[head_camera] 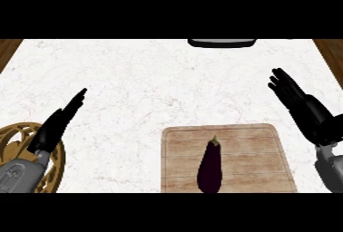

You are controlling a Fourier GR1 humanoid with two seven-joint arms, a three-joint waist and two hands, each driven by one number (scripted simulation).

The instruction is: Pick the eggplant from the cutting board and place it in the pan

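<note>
Eggplant (211, 166) is seen lying untouched on the cutting board (268, 149), near the tabletop's front edge. Pan (221, 43) is barely seen at the far edge. Left hand (59, 122) and right hand (305, 106) are held released, fingers straight. Grasp, carry and placement are all left.

White marble-patterned counter top (167, 81) with faint grey veining, seen steeply from above and evenly lit, filling most of the view. Strips of brown wood (8, 50) border it at the upper left and upper right corners. A gold wire basket (20, 136) sits at the left edge.
</note>
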